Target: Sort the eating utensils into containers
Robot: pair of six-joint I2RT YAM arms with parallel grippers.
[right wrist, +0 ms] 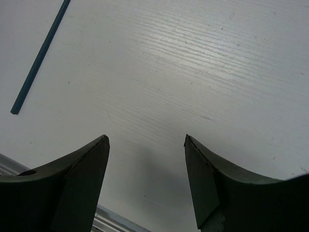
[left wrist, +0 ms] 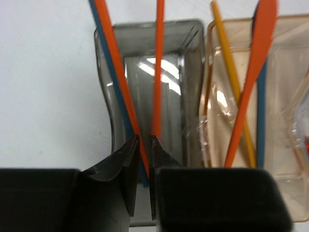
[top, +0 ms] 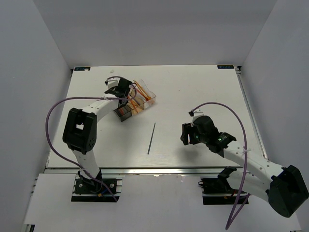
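The left gripper (left wrist: 144,142) hangs over the smoky grey bin (left wrist: 190,36), its jaws almost together. An orange utensil (left wrist: 116,53) runs through the slit, but I cannot tell whether it is pinched or loose. The amber bin (left wrist: 282,121) just beside it holds more utensils. The row of containers (top: 149,99) sits toward the far left corner of the tabletop (top: 193,87).

This looks like a drop-off into the grey bin. One blue utensil (top: 151,138) lies near the middle, toward the near edge. The right gripper (right wrist: 146,140) is spread wide over bare table, with that utensil apart to its left. The left gripper's next move likely calls for straddling the thin shaft and closing low.
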